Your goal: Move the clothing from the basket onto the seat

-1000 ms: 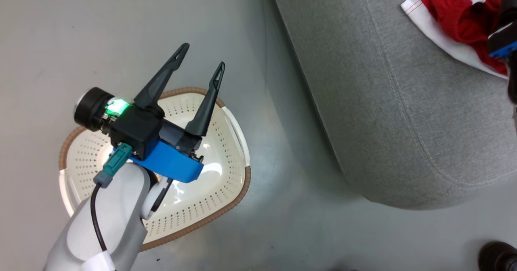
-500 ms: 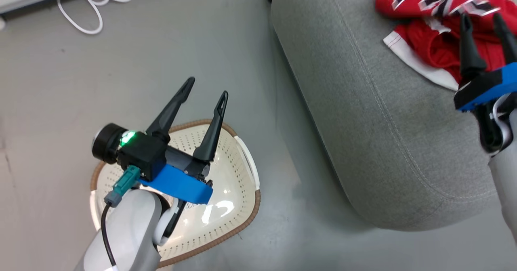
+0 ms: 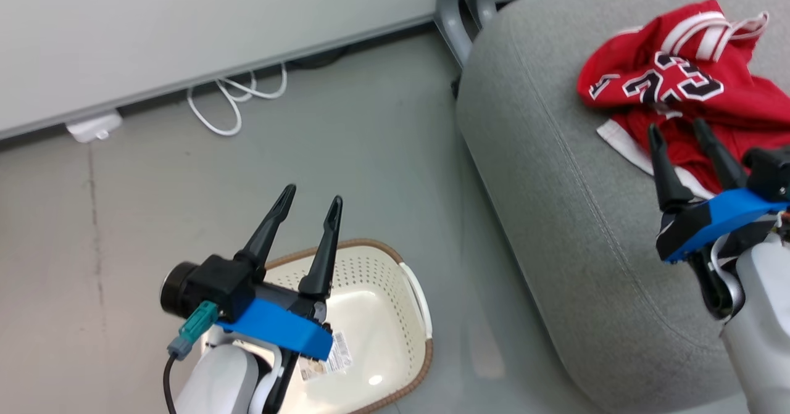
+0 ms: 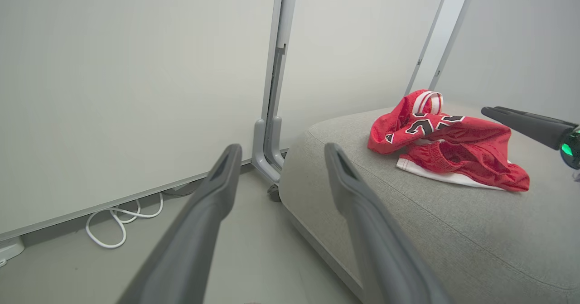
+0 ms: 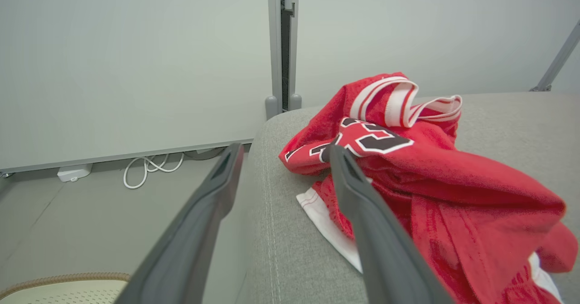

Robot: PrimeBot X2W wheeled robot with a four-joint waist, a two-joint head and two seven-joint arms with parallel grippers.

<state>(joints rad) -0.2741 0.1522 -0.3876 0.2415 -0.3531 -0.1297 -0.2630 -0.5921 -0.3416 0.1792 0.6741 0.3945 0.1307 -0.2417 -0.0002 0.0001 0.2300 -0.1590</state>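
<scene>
Grey floor point(image 3: 154, 173) ran below a pale wall, and toward 6 o'clock in the head view the basket point(image 3: 376, 290) stood on it, a barcode sticker point(image 3: 327, 358) on its bottom. At 2 o'clock the clothing point(image 3: 673, 87) lay crumpled on the seat point(image 3: 555, 216), its numerals facing up. The left gripper point(image 3: 313, 193) hung over the basket and the right gripper point(image 3: 675, 126) over the seat, at 6 o'clock of the clothing, both with fingers spread wide and holding nothing.
</scene>
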